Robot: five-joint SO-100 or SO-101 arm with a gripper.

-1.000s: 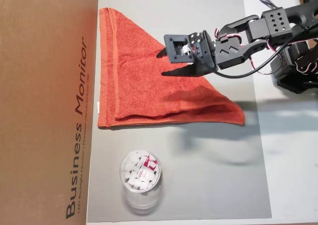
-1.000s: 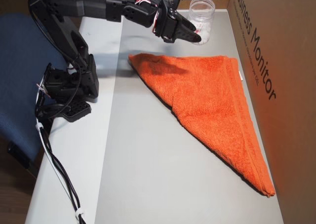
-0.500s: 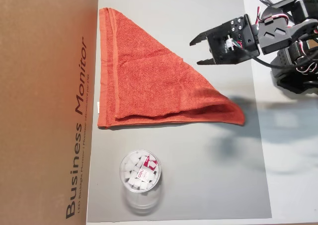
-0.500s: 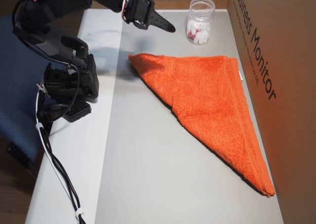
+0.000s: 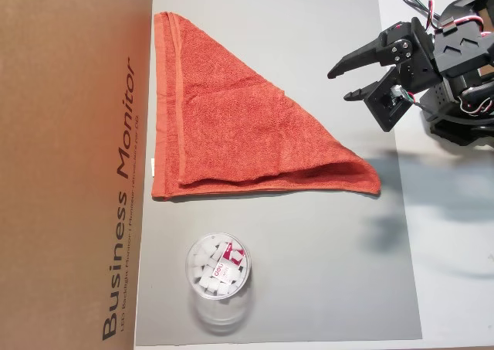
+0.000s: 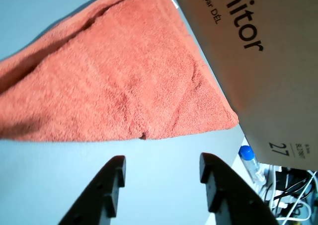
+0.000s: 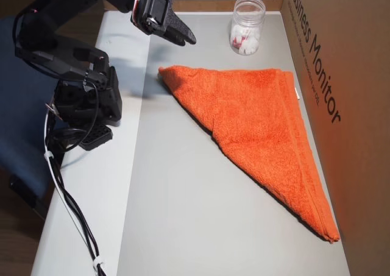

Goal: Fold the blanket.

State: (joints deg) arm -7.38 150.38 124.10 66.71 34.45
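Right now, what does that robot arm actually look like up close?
The arm is matte black plastic, built from boxy blocks. Its tool ends in two pointed black fingers. Thin red, white and black wires loop along it, and a black cable trails from its base.

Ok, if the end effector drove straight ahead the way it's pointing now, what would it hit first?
Probably the blanket. The wrist view shows the open end effector aimed across bare grey mat at the blanket's long folded edge, with the cardboard box behind it. Depth is unclear, so it might touch the mat first.
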